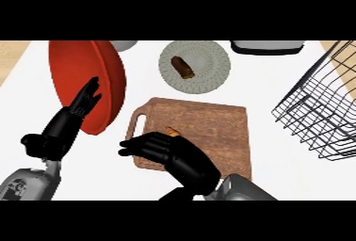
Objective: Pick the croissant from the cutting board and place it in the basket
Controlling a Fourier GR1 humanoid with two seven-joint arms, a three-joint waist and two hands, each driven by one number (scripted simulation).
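Closest to me, my right hand (173,153) is down on the wooden cutting board (212,124). Its fingers are curled over the croissant (172,132), and I can only see a small brown tip poking out above them. The croissant is on the board, near the handle slot on the left side. My left hand (69,120) is off to the left with its fingers straight and spread, pointing up, in front of a red bowl (80,66). It holds nothing. To the right, well apart from the board, sits the wire basket (323,101) on the white surface (261,89). Farther back I see a pale round plate (205,63) with a small brown thing (182,67) on it.
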